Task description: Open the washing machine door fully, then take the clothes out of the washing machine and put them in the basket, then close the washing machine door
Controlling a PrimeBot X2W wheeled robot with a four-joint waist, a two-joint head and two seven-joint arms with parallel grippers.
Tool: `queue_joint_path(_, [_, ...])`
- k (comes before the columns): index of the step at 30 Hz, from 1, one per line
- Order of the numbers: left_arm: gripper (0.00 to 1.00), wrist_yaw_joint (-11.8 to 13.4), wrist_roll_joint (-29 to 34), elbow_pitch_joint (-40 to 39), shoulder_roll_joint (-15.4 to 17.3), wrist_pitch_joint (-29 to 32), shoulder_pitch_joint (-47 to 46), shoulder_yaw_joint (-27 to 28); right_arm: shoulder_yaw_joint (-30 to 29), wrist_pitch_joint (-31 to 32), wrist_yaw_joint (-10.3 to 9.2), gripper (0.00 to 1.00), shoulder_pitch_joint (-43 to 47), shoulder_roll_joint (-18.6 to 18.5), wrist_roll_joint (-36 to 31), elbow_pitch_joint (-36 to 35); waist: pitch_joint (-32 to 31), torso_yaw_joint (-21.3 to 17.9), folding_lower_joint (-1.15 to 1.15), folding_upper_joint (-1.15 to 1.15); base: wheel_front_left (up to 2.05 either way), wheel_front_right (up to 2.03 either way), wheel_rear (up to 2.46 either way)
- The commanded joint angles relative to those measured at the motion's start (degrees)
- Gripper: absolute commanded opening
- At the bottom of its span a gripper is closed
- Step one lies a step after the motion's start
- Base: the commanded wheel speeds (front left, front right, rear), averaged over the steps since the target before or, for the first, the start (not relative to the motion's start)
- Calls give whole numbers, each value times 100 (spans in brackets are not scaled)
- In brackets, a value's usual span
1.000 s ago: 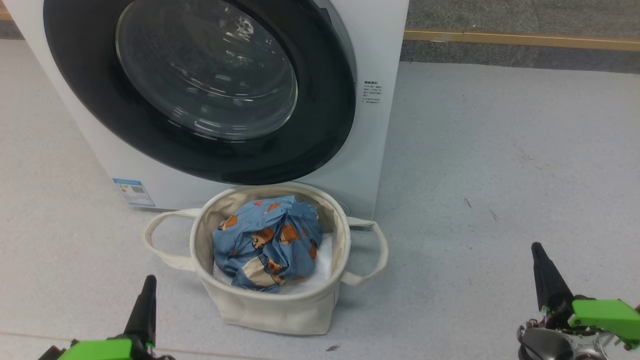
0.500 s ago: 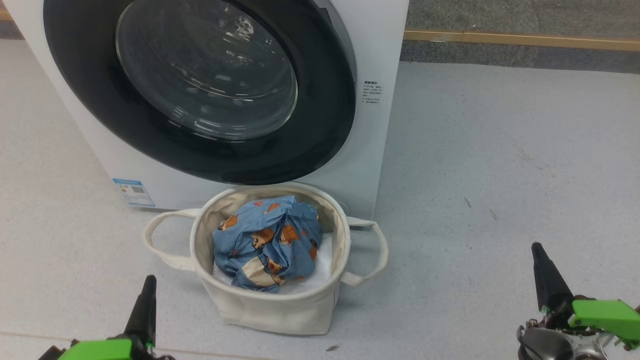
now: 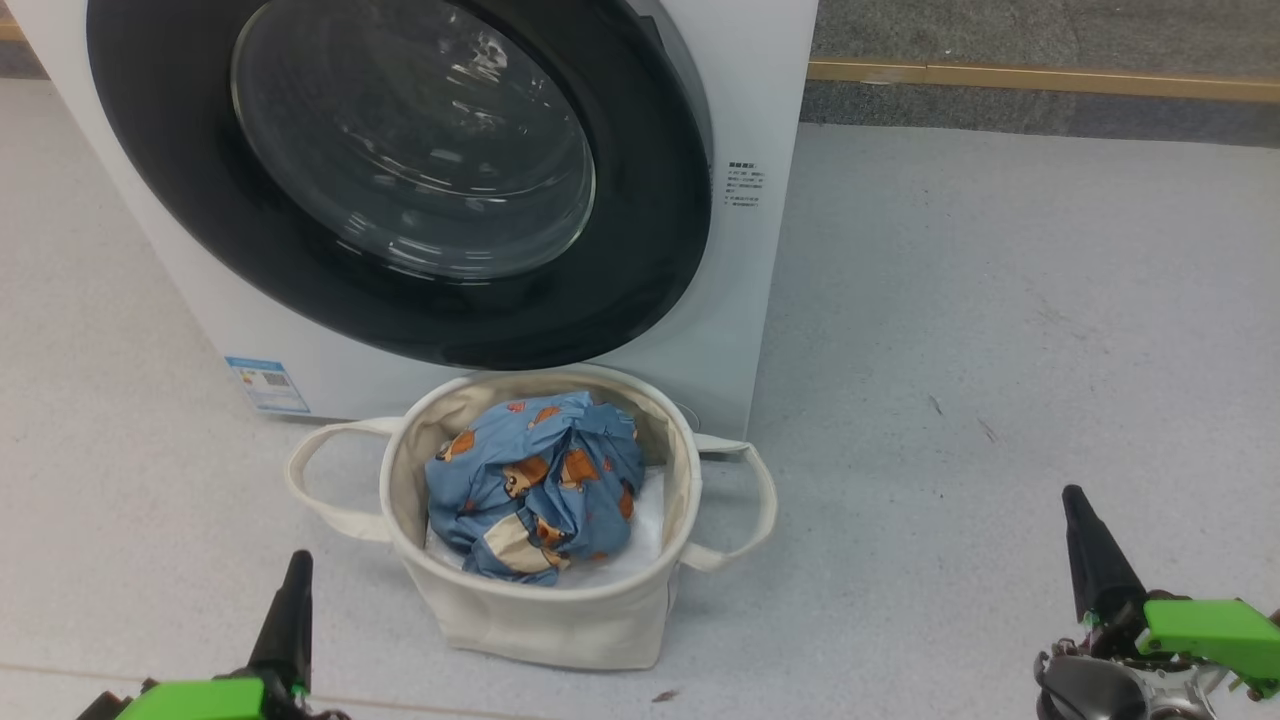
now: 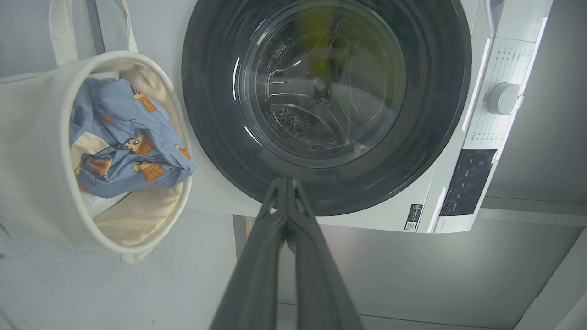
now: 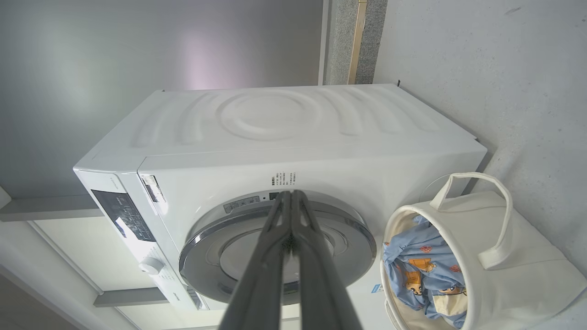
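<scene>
Clothes (image 3: pixel 535 485), a crumpled blue garment printed with orange bears, sit bundled inside the basket (image 3: pixel 540 625), on top of a plain white sheet (image 3: pixel 645 545). The basket stands on the floor (image 3: pixel 1000 350) touching the front of the washing machine (image 3: pixel 765 300), directly beneath the washing machine door (image 3: pixel 650 270). That spot probably suits a short drop from drum to tub. The door's black rim lies flush against the white front, so it appears shut. Through its glass the steel drum (image 4: pixel 298 123) looks empty. The left tool (image 4: pixel 284 183) and the right tool (image 5: pixel 291 195) each have their two dark fingers pressed together, gripping nothing. Both hang low, well apart from the basket and the door, one to each side. That idle pose, with everything in place, suggests the task is finished.
</scene>
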Motion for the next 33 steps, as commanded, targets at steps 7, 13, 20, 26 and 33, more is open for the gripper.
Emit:
queue_joint_path(7, [0,-41,18,-151,29,48,-254,197,87,32,2,0,-79,-10,-27,-186,0,0,0,0,0,0,0])
queue_joint_path(13, [0,-41,18,-151,28,48,-254,198,83,35,2,0,-80,-8,-31,-186,0,0,0,0,0,0,0])
queue_joint_path(20, [0,-41,19,-151,28,49,-254,198,79,39,2,0,-80,-5,-34,-185,0,0,0,0,0,0,0])
queue_joint_path(26, [0,-41,19,-151,27,49,-254,199,76,41,2,0,-80,-2,-37,-185,0,0,0,0,0,0,0])
queue_joint_path(33, [0,-41,20,-151,27,50,-254,200,72,45,2,0,-81,0,-40,-185,0,0,0,0,0,0,0])
